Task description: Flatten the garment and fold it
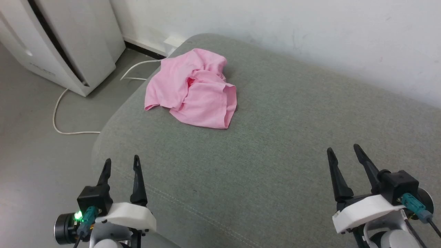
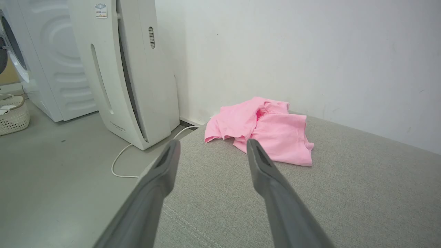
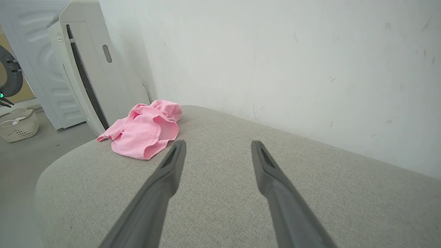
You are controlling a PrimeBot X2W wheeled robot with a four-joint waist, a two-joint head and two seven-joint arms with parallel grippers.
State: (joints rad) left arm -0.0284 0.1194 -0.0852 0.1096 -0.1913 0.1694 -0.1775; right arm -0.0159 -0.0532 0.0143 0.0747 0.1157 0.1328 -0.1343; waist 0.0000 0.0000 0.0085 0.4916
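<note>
Your left gripper point(image 1: 122, 158) hangs at the lower left of the head view, by the near left edge of the grey-green cushion point(image 1: 275, 155). Its two dark fingers are spread wide, with nothing between them and nothing touched. Your right gripper point(image 1: 343, 148) hangs at the lower right above the same cushion, its jaws just as wide apart, and it too holds and touches nothing. Ahead of the left gripper and a little to its right, well apart from it, lies the garment point(image 1: 193, 93). It is a light pink heap, crumpled and folded over itself, on the far left corner of the cushion close to the wall point(image 1: 310, 27). From the right gripper it lies well ahead and far to the left. In the left wrist view you see it past the fingertips, mostly above the right finger. In the right wrist view it sits up and to the left of the left finger. Beyond the cushion's left edge, on the floor, a white cable point(image 1: 57, 113) runs from a tall white appliance point(image 1: 69, 41). A pale basket point(image 2: 13, 119) stands farther off on the floor.
</note>
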